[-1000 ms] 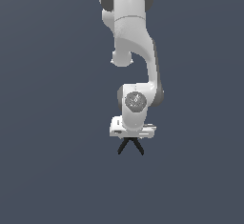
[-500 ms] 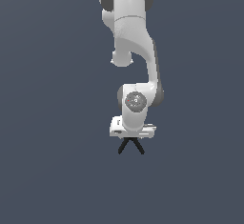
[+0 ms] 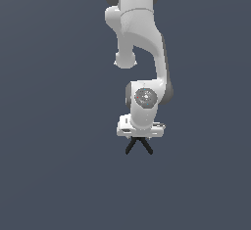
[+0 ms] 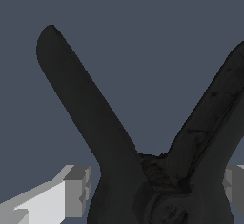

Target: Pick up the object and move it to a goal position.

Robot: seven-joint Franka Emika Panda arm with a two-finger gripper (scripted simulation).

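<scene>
The object (image 3: 138, 146) is a small black clamp with two splayed legs, and it shows just under the white hand in the exterior view. In the wrist view the object (image 4: 119, 151) fills most of the picture, its two legs spreading away from the camera. My gripper (image 4: 157, 187) straddles the clamp's body, with a pale fingertip (image 4: 76, 192) on one side and the other at the picture's edge. Both fingers sit against the clamp's sides. In the exterior view the gripper (image 3: 139, 139) points straight down and its fingers are hidden behind the hand.
A plain dark grey-blue surface fills both views. The white arm (image 3: 139, 43) rises from the gripper toward the top of the exterior view. No other objects or goal marker show.
</scene>
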